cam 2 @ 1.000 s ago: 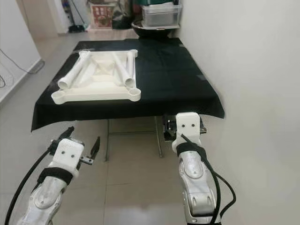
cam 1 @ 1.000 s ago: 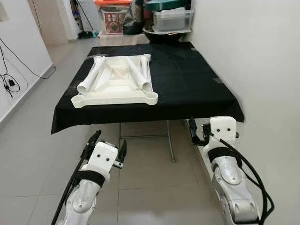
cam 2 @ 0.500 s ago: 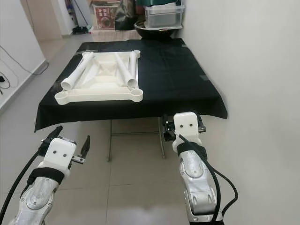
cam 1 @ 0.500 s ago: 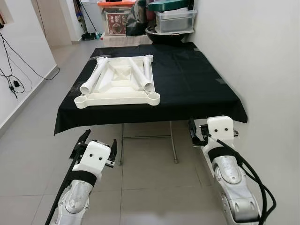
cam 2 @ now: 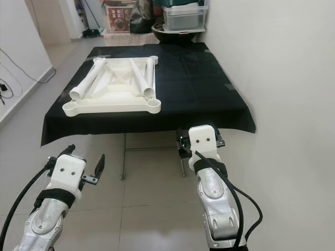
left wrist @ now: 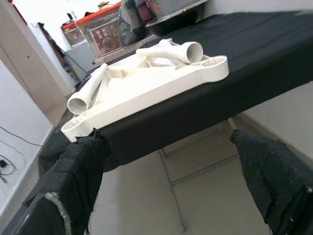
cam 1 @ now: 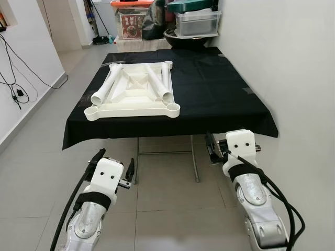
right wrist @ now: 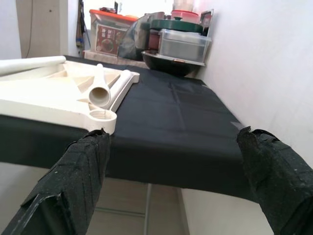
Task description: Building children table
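Note:
A white plastic children's tabletop (cam 1: 132,102) lies upside down on the black-clothed table (cam 1: 220,94), toward its left side. White tube legs (cam 1: 104,85) lie loose across it, one on the left and others on the right (cam 1: 159,86). My left gripper (cam 1: 114,161) hangs open slightly above and in front of the table's edge, nothing between its fingers (left wrist: 78,186). My right gripper (cam 2: 198,144) is also open and empty, low near the front right corner. Through its fingers (right wrist: 68,191) I see a leg's open end (right wrist: 99,95).
A white wall (cam 1: 293,78) runs close along the table's right side. Storage boxes and a dark basin (cam 1: 188,36) stand behind the table's far end. Cables (cam 1: 15,89) hang against the wall at left. Folding metal legs (cam 1: 193,162) show under the table.
The head view has shifted and risen slightly. The left arm has swayed a little sideways and the right gripper has drifted slightly left. Tabletop and legs lie as before.

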{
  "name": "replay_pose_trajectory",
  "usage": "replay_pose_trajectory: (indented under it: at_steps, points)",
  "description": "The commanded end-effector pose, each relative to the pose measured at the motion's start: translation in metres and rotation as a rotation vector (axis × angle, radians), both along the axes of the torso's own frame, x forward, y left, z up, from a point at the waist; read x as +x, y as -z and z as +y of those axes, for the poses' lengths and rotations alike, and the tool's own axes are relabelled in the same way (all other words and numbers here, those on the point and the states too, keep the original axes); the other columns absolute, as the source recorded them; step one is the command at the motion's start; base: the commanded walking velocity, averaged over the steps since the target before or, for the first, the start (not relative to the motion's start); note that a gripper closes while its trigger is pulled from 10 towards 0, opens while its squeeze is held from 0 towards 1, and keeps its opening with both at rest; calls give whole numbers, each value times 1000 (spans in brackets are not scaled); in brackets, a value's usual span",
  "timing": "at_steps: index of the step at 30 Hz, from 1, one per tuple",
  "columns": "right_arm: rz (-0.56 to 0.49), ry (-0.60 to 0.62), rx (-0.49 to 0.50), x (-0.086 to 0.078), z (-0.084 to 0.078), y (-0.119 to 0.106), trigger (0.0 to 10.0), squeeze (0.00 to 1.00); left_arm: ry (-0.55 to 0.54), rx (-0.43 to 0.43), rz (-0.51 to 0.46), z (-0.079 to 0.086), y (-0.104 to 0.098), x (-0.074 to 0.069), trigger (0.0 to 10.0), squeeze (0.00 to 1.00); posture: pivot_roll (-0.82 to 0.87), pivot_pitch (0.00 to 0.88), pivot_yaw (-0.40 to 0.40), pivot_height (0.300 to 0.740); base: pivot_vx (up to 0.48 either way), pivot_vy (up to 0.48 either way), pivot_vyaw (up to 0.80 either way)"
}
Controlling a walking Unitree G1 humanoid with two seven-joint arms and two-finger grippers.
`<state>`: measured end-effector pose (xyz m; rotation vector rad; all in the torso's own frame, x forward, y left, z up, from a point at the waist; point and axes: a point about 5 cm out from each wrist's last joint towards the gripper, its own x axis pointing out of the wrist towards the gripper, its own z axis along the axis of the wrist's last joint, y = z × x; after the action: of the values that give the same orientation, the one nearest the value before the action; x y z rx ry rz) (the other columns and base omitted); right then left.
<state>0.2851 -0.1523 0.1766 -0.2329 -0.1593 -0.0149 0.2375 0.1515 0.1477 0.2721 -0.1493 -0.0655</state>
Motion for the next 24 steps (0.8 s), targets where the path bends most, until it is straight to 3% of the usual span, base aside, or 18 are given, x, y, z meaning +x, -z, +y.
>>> replay_pose_trajectory:
  at_steps: [1,24]
  points:
    - [-14,-5,20,2,2,-2,10000,0,-16,-20,6,3,-2,1,10000,0,2,0,17,740,0,0,0]
    - [8,-18,59,3,3,0,10000,0,-4,-49,-24,1,-8,1,10000,0,-1,0,10,740,0,0,0]
